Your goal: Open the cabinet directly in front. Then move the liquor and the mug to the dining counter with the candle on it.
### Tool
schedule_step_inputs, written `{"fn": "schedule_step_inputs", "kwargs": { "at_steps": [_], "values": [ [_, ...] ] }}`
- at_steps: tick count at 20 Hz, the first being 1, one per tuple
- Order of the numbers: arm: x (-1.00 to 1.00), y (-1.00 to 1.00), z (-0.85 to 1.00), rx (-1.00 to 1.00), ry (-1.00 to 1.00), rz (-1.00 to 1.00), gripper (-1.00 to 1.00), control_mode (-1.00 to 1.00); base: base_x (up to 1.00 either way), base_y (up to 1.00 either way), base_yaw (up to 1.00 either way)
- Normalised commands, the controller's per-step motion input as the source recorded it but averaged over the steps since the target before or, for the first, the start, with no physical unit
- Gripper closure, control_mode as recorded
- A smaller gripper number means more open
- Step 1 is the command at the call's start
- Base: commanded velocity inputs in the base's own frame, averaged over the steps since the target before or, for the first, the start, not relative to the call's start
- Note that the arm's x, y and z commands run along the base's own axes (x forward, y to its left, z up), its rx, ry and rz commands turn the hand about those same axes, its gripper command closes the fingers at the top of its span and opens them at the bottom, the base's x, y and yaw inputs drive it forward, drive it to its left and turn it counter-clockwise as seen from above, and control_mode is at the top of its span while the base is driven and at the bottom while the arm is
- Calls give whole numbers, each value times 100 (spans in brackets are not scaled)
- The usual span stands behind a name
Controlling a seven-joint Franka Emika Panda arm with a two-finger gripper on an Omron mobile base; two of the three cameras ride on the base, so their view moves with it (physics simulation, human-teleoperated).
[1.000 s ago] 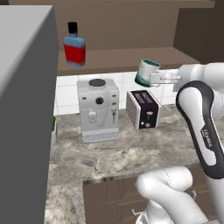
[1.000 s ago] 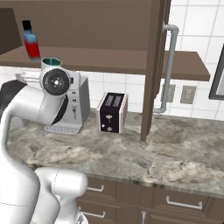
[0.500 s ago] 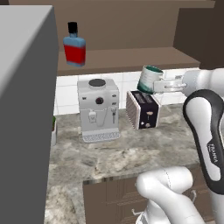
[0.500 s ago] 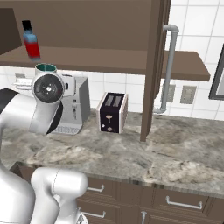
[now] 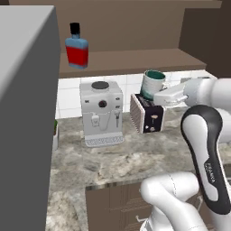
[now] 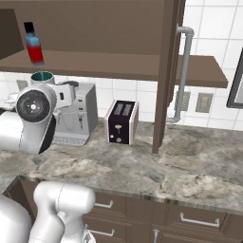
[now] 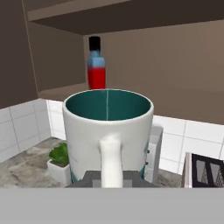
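The cabinet (image 6: pixel 166 71) stands open, its dark brown door swung out edge-on. On its shelf (image 5: pixel 135 58) stands the liquor (image 5: pixel 77 49) (image 6: pixel 34 45) (image 7: pixel 96 72), a blue bottle with a red label and black cap. The white mug (image 5: pixel 153 83) (image 6: pixel 42 77) (image 7: pixel 107 131) with a teal inside hangs upright in the air in front of the shelf, left of the toaster. My gripper (image 5: pixel 150 96) (image 7: pixel 111 178) is shut on the mug at its handle side. The dining counter and the candle are out of view.
Below the shelf, a marbled kitchen counter (image 5: pixel 122 158) carries a white coffee machine (image 5: pixel 101 113) (image 6: pixel 73 118), a black toaster (image 5: pixel 146 118) (image 6: pixel 122 122) and a small potted plant (image 7: pixel 59 159). A big grey panel (image 5: pixel 22 117) fills the left. A long grey handle runs down the open cabinet door.
The mug, held in my gripper, has sunk a little and drawn back from the cabinet shelf. The liquor has stayed in place.
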Motion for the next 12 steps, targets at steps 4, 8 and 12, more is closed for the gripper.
{"fn": "schedule_step_inputs", "kwargs": {
  "at_steps": [4,8,12],
  "values": [
    [0,0,0,0,0,0,100,-100,0,0,0],
    [0,0,0,0,0,0,100,-100,0,0,0],
    [0,0,0,0,0,0,100,-100,0,0,0]
  ]
}}
